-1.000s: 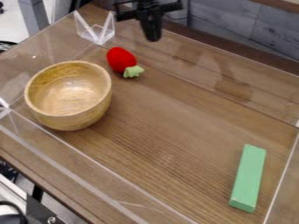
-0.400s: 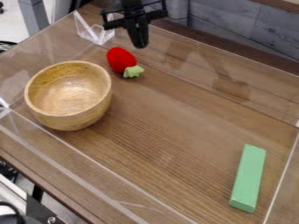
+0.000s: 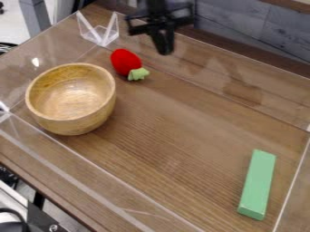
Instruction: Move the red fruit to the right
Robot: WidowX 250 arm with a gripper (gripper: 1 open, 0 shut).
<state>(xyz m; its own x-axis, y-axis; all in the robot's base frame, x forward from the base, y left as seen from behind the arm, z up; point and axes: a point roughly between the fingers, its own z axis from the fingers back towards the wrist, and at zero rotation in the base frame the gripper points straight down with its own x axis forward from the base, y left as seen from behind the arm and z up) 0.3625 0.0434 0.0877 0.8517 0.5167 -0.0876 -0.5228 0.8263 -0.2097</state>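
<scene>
The red fruit point(image 3: 123, 61) is a small matte strawberry with a green leafy cap, lying on the wooden table right of the wooden bowl point(image 3: 71, 97). My gripper point(image 3: 162, 45) hangs pointing down above the table's far side, up and to the right of the fruit and apart from it. Nothing is seen in it. Its dark fingers blend into one shape, so the gap between them does not show.
A long flat green block point(image 3: 256, 184) lies at the near right. Clear plastic walls point(image 3: 242, 63) ring the table. A clear folded plastic piece point(image 3: 97, 29) stands at the far left corner.
The gripper swung left toward the fruit, then came back right and a little lower. The fruit, bowl and block have not moved.
</scene>
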